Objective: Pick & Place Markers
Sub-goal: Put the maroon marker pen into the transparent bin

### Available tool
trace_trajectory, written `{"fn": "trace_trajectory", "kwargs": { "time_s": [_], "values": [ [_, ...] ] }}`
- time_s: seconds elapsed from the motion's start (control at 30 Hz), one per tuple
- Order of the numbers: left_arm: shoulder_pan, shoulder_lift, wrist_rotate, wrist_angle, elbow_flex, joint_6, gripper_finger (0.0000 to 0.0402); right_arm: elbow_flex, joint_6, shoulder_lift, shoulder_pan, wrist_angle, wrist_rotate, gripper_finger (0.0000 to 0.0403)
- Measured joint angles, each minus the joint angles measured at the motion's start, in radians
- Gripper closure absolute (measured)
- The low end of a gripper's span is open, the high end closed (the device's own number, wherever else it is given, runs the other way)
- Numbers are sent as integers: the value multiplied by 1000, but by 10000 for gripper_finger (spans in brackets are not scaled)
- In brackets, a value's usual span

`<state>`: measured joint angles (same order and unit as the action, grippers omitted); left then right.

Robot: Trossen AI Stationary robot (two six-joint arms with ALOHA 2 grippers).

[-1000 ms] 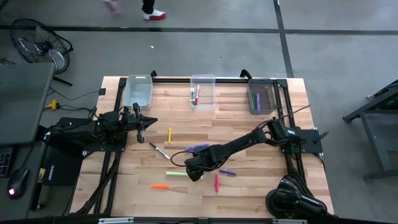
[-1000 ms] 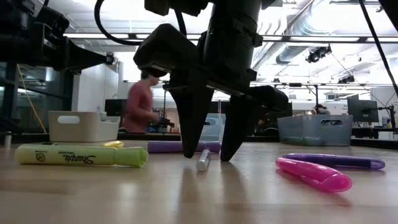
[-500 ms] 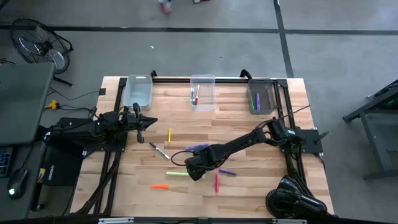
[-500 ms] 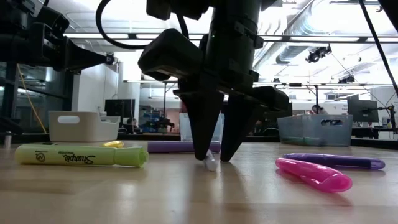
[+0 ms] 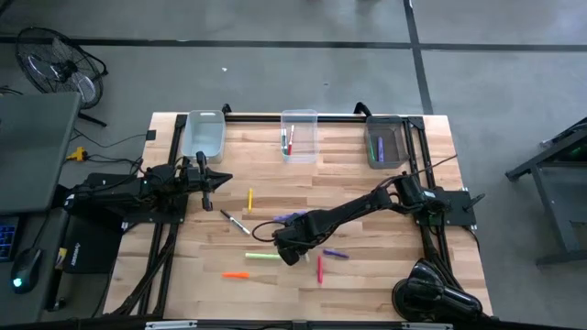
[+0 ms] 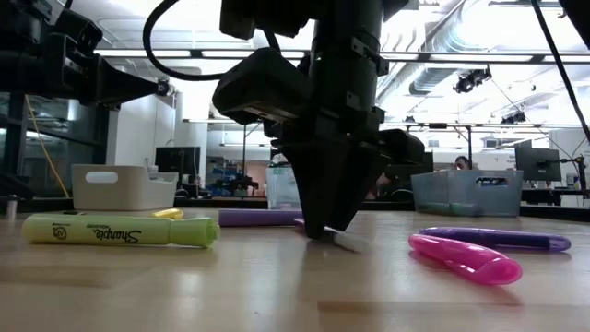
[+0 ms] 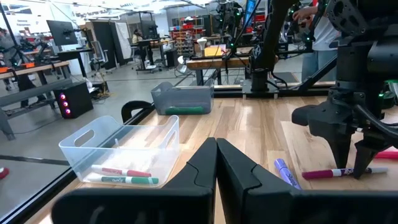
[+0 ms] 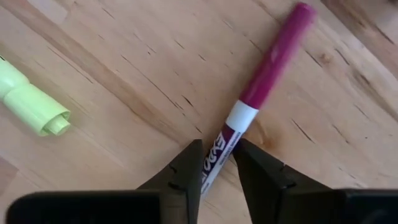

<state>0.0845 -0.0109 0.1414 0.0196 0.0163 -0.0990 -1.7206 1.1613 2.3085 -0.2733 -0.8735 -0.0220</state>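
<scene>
My right gripper (image 5: 292, 246) points down at the table's middle, closing on a marker (image 8: 261, 74) with a magenta cap and a white printed barrel that lies on the wood. Other markers lie loose around it: a light green one (image 5: 262, 258), an orange one (image 5: 235, 274), a red one (image 5: 319, 268), two purple ones (image 5: 335, 253) (image 5: 293, 217), a yellow one (image 5: 250, 199) and a black-and-white one (image 5: 235, 223). My left gripper (image 5: 207, 180) waits shut and level at the table's left side, holding nothing. My right gripper is closing its two fingers around the marker's white barrel (image 8: 219, 151), just behind the magenta cap. The fingers come from above, pointing down, and lie across the marker. The marker rests flat on the table, its white end (image 6: 348, 243) sticking out beside the fingertips.
Three bins stand along the far edge: a left one (image 5: 204, 134), a middle one (image 5: 299, 136) with markers in it, and a right one (image 5: 386, 142) with markers in it. In the low view the light green marker (image 6: 120, 231) and a pink one (image 6: 466, 258) flank the gripper.
My right gripper has stayed in place and partly closed its open fingers around the marker's barrel. The marker's white end has swung a little sideways on the table between the closing fingers.
</scene>
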Motion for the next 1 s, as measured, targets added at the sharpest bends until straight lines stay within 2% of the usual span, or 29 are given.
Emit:
{"fn": "trace_trajectory", "kwargs": {
  "time_s": [0.33, 0.6, 1.0],
  "values": [
    [0, 0, 0, 0, 0, 0, 400, 0, -71, 0, 0, -20, -38, 375],
    [0, 0, 1, 0, 0, 0, 400, 0, -114, 0, 0, -27, -41, 366],
    [0, 0, 1, 0, 0, 0, 400, 3, -116, -17, 2, -26, -18, 382]
  ]
}}
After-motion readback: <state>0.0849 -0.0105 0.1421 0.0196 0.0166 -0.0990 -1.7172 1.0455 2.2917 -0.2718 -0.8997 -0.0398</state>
